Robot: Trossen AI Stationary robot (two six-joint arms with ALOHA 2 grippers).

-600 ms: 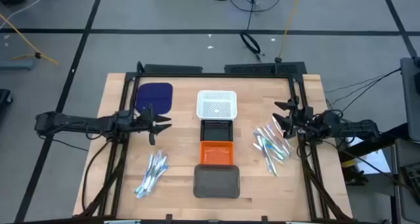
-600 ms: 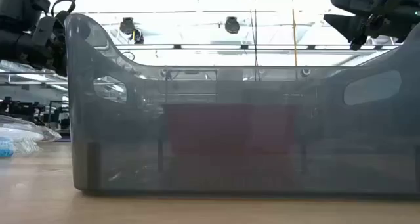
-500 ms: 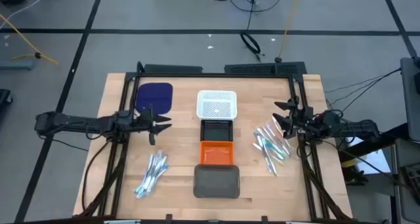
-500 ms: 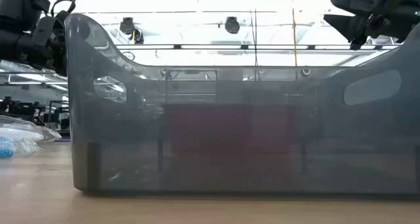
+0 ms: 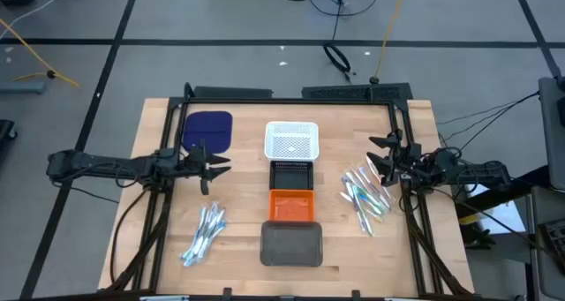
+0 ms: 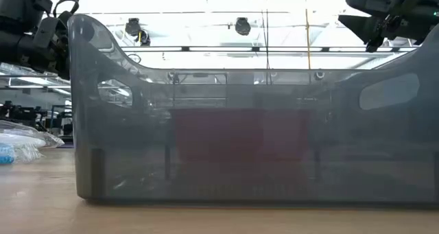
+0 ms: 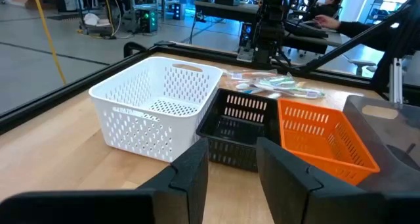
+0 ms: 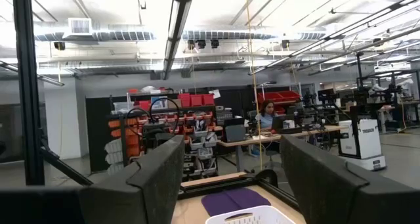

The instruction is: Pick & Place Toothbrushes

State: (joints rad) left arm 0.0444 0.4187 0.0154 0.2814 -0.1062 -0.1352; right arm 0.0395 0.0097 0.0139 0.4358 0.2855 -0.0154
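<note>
Two loose piles of thin toothbrushes lie flat on the wooden table: one point(image 5: 203, 233) at the near left, the other point(image 5: 365, 195) at the right, which the left wrist view also shows past the trays as a toothbrush heap point(image 7: 272, 85). My left gripper point(image 5: 212, 164) hovers open above the table left of the trays, beyond the left pile, pointing toward the trays, with nothing between its fingers point(image 7: 190, 175). My right gripper point(image 5: 380, 157) hangs open just beyond the right pile, above the table, also with nothing in it.
Down the table's middle stand several trays in a row: white point(image 5: 291, 140), black point(image 5: 291, 173), orange point(image 5: 291, 204) and grey point(image 5: 291, 244) nearest. A dark blue pad point(image 5: 207, 129) lies at the far left. The grey tray's wall point(image 6: 247, 138) fills the low view.
</note>
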